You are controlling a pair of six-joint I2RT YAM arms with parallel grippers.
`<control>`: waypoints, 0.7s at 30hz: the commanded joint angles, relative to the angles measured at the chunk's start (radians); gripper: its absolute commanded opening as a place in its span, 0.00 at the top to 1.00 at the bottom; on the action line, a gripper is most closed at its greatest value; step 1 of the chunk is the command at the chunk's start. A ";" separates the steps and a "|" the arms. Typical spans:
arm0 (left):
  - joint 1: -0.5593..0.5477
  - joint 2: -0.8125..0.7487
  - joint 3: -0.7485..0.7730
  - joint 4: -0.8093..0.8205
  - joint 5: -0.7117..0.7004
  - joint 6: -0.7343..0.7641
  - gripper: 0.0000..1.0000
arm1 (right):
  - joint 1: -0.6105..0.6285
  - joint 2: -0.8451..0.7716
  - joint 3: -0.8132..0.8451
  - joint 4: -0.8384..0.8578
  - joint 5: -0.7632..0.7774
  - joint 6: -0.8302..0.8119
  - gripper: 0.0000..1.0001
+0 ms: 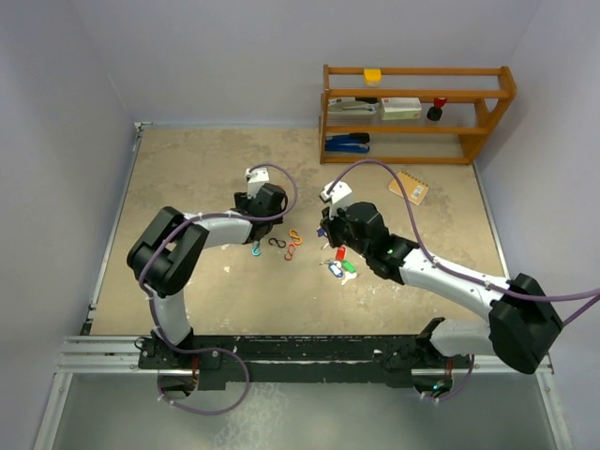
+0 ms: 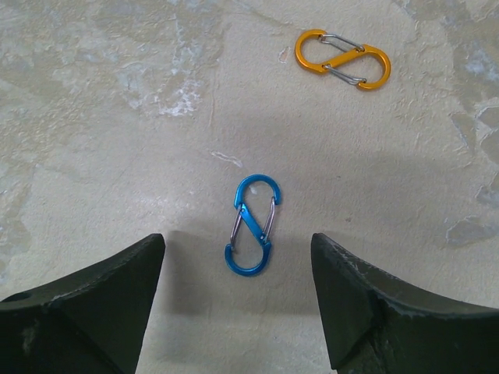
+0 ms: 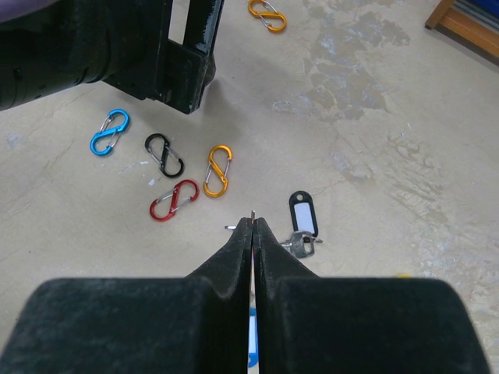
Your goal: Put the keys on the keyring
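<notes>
Keys: a small cluster of tagged keys (image 1: pixel 339 264) lies flat on the table (image 1: pixel 187 169), just near-side of the right gripper (image 3: pixel 253 224). Red, green and blue tags show.
Black-and-white key (image 3: pixel 302 214): lies alone just right of the right gripper's tips, with its metal end toward the camera.
Right gripper: jaws pressed together, with a thin metal sliver (image 3: pixel 254 212) standing out of the tips. This may be the keyring seen edge-on, but I cannot tell.
Left gripper (image 2: pixel 236 253): spread wide and holding nothing, low over a blue clip (image 2: pixel 253 224) that lies between its fingers.
Other clips: a black clip (image 3: pixel 164 154), a red clip (image 3: pixel 173 199) and an orange clip (image 3: pixel 217 170) lie close together between the two grippers.
Handling: the keys look very light, stiff and smooth, so they are likely to skid or spin if nudged. The flat plastic tag is probably the safest place to grip, as it leaves the key's hole free for threading.
Containers: none sit near the keys. A wooden shelf (image 1: pixel 417 71) at the far edge holds a yellow block (image 1: pixel 373 75), white boxes (image 1: pixel 401 108) and a blue object (image 1: pixel 349 142).
</notes>
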 commanded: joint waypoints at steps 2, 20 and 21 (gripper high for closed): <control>-0.011 0.036 0.054 0.047 -0.028 0.031 0.29 | 0.003 -0.061 -0.026 0.046 0.033 0.031 1.00; -0.025 0.084 0.075 0.042 -0.067 0.042 0.42 | 0.002 -0.073 -0.024 0.046 0.055 0.032 1.00; -0.025 0.084 0.073 0.042 -0.068 0.043 0.43 | 0.003 -0.073 -0.025 0.046 0.055 0.032 1.00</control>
